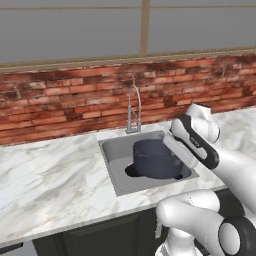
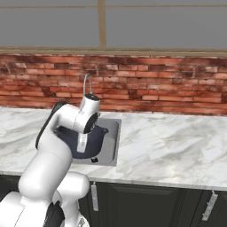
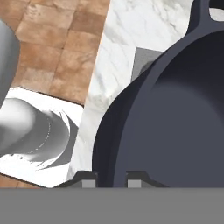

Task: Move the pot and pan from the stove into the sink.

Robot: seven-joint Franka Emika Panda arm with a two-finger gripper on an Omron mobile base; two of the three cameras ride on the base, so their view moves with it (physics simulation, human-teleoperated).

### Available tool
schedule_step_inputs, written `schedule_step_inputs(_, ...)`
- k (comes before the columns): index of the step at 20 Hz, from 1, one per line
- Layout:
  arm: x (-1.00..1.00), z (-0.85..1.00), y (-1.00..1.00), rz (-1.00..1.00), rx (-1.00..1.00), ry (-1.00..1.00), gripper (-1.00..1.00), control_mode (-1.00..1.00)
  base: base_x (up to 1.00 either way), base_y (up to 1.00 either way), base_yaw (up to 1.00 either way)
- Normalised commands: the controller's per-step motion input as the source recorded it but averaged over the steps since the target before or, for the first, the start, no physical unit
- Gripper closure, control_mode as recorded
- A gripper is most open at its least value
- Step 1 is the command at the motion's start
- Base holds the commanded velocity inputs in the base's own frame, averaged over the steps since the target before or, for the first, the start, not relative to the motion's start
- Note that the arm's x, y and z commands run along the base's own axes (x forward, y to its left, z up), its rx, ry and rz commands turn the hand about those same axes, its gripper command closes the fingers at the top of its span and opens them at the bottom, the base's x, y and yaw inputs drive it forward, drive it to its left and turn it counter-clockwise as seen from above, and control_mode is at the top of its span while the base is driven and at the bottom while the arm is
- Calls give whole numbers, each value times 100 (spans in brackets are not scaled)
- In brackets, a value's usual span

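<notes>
right at my hand camera, the gripper (image 3: 111, 178) has its fingers clamped on the pot (image 3: 175, 118) rim, one tip outside the wall and one inside. from the base views i see the pot (image 1: 156, 159) over the sink (image 1: 112, 150), tilted, its mouth turned toward the arm. one loop handle (image 3: 204, 12) points away from the hand, toward the marble counter (image 1: 45, 175). behind the basin stands the faucet (image 1: 133, 109).
</notes>
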Motion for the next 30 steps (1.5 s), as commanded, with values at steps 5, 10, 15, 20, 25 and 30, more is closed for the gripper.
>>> schedule_step_inputs(5,49,-30,9,0,3,-7,100,-100,0,0,0)
schedule_step_inputs(10,46,-36,13,0,0,-3,100,-100,0,0,0)
schedule_step_inputs(15,40,-42,7,1,0,0,100,-100,0,0,0)
schedule_step_inputs(20,41,-27,4,0,0,-6,100,-100,0,0,0)
schedule_step_inputs(25,11,-5,0,0,1,-4,-100,-100,0,0,0)
schedule_step_inputs(30,4,58,0,0,2,0,-100,-100,0,0,0)
